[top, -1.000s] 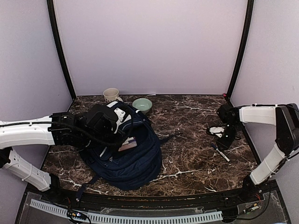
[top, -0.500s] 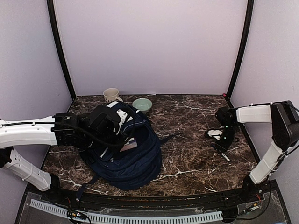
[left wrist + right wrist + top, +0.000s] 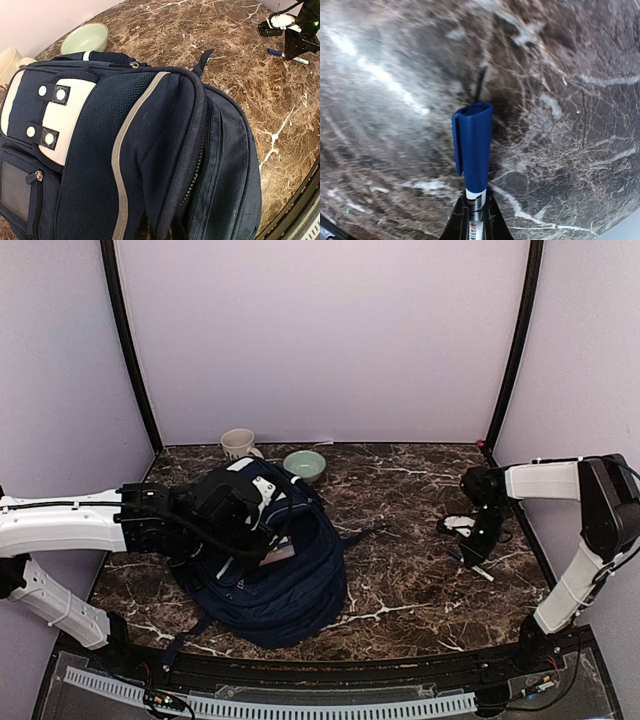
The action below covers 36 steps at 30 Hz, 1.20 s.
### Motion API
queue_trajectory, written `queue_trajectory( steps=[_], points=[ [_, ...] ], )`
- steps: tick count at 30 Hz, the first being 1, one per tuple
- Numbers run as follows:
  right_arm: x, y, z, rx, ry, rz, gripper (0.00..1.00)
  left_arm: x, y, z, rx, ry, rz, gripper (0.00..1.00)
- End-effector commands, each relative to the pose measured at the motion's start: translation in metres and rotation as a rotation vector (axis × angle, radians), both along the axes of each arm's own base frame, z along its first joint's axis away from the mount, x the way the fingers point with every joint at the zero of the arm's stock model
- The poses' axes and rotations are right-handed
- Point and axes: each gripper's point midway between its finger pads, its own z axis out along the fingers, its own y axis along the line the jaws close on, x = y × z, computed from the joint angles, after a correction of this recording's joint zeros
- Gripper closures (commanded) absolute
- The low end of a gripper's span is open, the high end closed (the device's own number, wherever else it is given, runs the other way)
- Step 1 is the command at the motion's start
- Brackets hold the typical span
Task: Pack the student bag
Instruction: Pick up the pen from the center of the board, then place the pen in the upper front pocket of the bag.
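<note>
The student bag point(image 3: 285, 585), navy with white patches, lies on the marble table at centre left. My left gripper point(image 3: 258, 536) is shut on a fold of the student bag's fabric point(image 3: 165, 200) beside an open zip; its fingertips point(image 3: 136, 231) barely show at the bottom of the left wrist view. At the right, my right gripper point(image 3: 478, 556) points down at the table, shut on a white marker with a blue cap point(image 3: 473, 145). The marker's white end point(image 3: 482, 573) pokes out below the fingers in the top view.
A cream mug point(image 3: 238, 443) and a pale green bowl point(image 3: 304, 464) stand at the back, just behind the bag. A pinkish card point(image 3: 273, 552) shows at the bag's opening.
The right gripper has closed on the marker and shifted slightly left. The left arm has edged right, still holding the bag.
</note>
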Motion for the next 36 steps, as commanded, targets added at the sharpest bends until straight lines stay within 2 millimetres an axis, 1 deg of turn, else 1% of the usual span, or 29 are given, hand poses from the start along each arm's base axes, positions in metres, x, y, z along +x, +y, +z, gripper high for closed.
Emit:
queue_trajectory(
  steps=[1,4,6,9,12,16,18,20,21,22,23,27,31,34,36],
  points=[
    [0.006,0.038,0.040,0.210,0.003,0.044,1.00,0.003,-0.021,0.027,-0.119,-0.045,-0.021,1.00],
    [0.013,0.071,0.084,0.347,-0.071,0.089,1.00,0.004,-0.022,0.026,-0.118,-0.046,-0.023,1.00],
    [0.014,0.095,0.111,0.428,-0.106,0.155,1.00,0.004,-0.025,0.026,-0.121,-0.045,-0.028,1.00],
    [0.007,0.129,0.142,0.491,-0.158,0.271,1.00,0.004,-0.028,0.026,-0.122,-0.040,-0.037,1.00],
    [-0.005,0.163,0.169,0.509,-0.246,0.425,1.00,0.003,-0.029,0.026,-0.115,-0.034,-0.042,1.00],
    [-0.016,0.200,0.198,0.420,-0.459,0.641,1.00,0.003,-0.027,0.028,-0.119,-0.037,-0.038,1.00],
    [-0.024,0.218,0.209,0.386,-0.556,0.749,1.00,0.002,-0.027,0.031,-0.128,-0.038,-0.040,1.00],
    [-0.033,0.234,0.217,0.349,-0.628,0.847,1.00,0.002,-0.026,0.035,-0.140,-0.042,-0.042,1.00],
    [-0.040,0.242,0.217,0.332,-0.645,0.903,1.00,0.001,-0.026,0.038,-0.146,-0.044,-0.043,1.00],
    [-0.052,0.251,0.217,0.320,-0.647,0.988,1.00,0.001,-0.025,0.041,-0.152,-0.047,-0.042,1.00],
    [-0.060,0.258,0.215,0.305,-0.645,1.047,1.00,0.001,-0.025,0.044,-0.159,-0.050,-0.043,1.00],
    [-0.080,0.285,0.210,0.209,-0.684,1.228,1.00,-0.002,-0.020,0.053,-0.186,-0.055,-0.039,1.00],
    [-0.086,0.315,0.204,0.107,-0.783,1.353,1.00,-0.004,-0.016,0.060,-0.211,-0.055,-0.035,1.00],
    [-0.086,0.335,0.207,0.053,-0.851,1.404,1.00,-0.005,-0.014,0.064,-0.210,-0.050,-0.033,1.00],
    [-0.083,0.349,0.202,0.029,-0.869,1.439,1.00,-0.005,-0.012,0.063,-0.194,-0.044,-0.026,1.00]
  ],
)
